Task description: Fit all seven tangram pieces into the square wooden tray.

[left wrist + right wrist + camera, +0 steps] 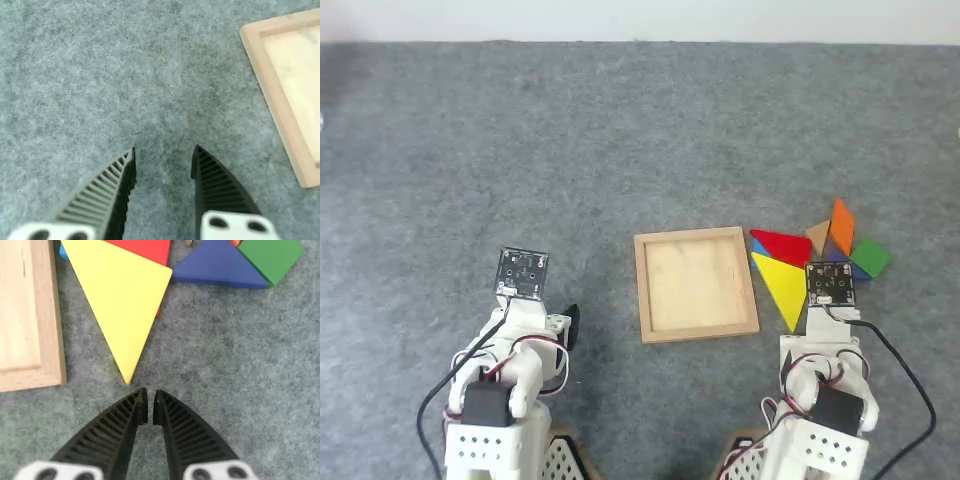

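The square wooden tray [642, 290] lies in the middle of the grey mat with nothing in it. Right of it the pieces are bunched together: a yellow triangle [782, 285], a red triangle [785, 243], an orange piece [841, 228], a green square [871, 257], a tan piece [817, 236] and a blue triangle [860, 270]. My right gripper [150, 394] is shut on nothing, just short of the yellow triangle's [117, 300] tip, beside the tray's corner [50, 315]. My left gripper [164, 152] is open over bare mat, left of the tray [272, 85].
A blue triangle [217, 267] and the green square [270, 257] lie beyond the right gripper, with the red triangle [145, 250] under the yellow one's far edge. A light blue sliver [62, 251] peeks out by the tray. Grey mat spreads widely to the left and back.
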### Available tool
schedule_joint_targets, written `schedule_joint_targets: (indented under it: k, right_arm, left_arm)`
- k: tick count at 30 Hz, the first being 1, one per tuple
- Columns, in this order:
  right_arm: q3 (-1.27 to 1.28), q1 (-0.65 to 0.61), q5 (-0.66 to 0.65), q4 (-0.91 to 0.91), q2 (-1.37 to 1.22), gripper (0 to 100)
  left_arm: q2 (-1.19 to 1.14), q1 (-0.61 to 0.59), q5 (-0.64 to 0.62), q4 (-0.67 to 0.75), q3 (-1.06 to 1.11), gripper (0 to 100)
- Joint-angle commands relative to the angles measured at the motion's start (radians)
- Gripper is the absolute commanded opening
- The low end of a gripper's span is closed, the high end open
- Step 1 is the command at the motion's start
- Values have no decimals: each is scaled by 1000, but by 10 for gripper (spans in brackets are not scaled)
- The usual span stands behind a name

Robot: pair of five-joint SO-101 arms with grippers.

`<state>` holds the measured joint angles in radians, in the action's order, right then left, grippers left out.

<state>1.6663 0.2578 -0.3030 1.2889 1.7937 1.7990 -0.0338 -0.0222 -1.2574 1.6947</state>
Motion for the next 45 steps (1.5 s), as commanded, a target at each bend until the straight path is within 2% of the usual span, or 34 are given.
schedule_joint_targets:
  k: [1, 45]
  right_arm:
    - [17, 10, 8, 8, 1, 45]
    - [17, -7, 8, 8, 1, 47]
  left_arm:
    - [18, -3, 6, -3, -10, 182]
    - [18, 3, 8, -3, -10, 182]
